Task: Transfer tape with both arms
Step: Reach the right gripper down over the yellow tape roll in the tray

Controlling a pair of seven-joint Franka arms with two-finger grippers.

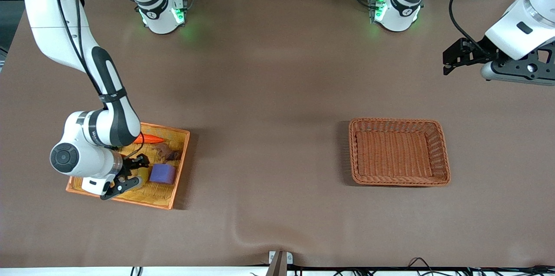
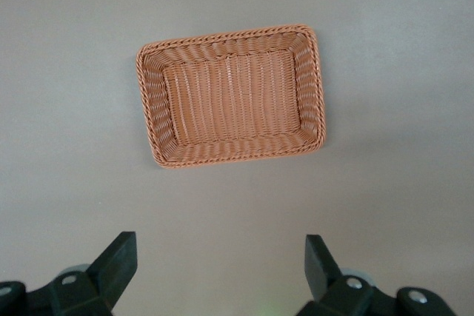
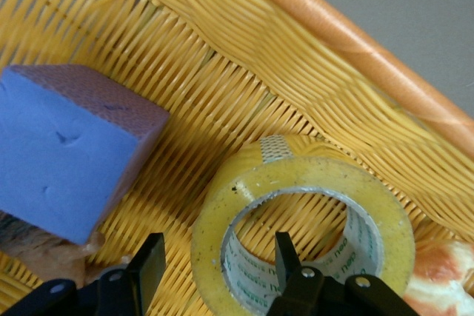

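The tape [image 3: 307, 173], a yellowish roll with a wide hole, lies flat in the yellow wicker tray [image 3: 348, 46]. My right gripper [image 3: 218, 264] is open and down in the tray, with one finger in the roll's hole and the other outside its wall, not pressing on it. In the front view the right gripper [image 1: 130, 175] covers most of the tape [image 1: 142, 175]. My left gripper [image 1: 447, 60] is open and empty, held high over the table at the left arm's end. It waits there, and the left gripper [image 2: 221, 258] shows in its own view too.
A purple cube [image 1: 162, 173] lies beside the tape in the tray [image 1: 182, 161], and the cube [image 3: 67, 146] also shows in the right wrist view. An orange carrot [image 1: 149, 138] and a brown item [image 1: 168, 152] also lie there. An empty brown wicker basket [image 1: 399, 121] stands toward the left arm's end; the left wrist view also shows the basket [image 2: 148, 112].
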